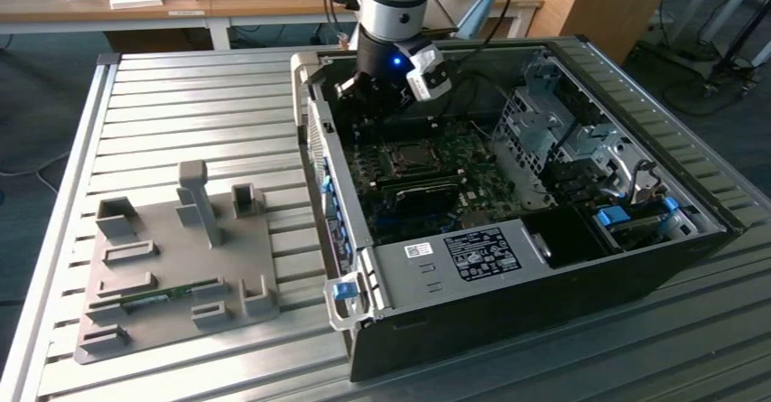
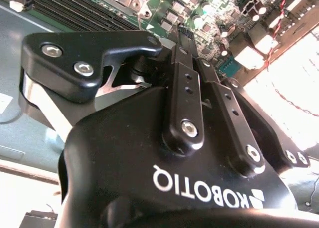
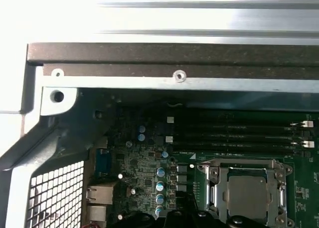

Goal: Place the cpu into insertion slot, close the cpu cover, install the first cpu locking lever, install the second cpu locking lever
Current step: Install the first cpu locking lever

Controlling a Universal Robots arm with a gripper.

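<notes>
Gripper (image 1: pixel 371 104): hangs near a corner of the computer case (image 1: pixel 543 325); it is shut on nothing. Seated under cpu cover (image 3: pixel 244 164), the cpu (image 3: pixel 251 192) lies just beside, toward the case's middle.

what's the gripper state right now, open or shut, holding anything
gripper: closed, holding nothing; it is low inside the computer case, and the cpu lies in its socket.

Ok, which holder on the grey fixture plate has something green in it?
The long low holder in the grey fixture plate's nearer half, at the exterior view's left: a thin green circuit board lies in it. The others look plain grey.
</notes>
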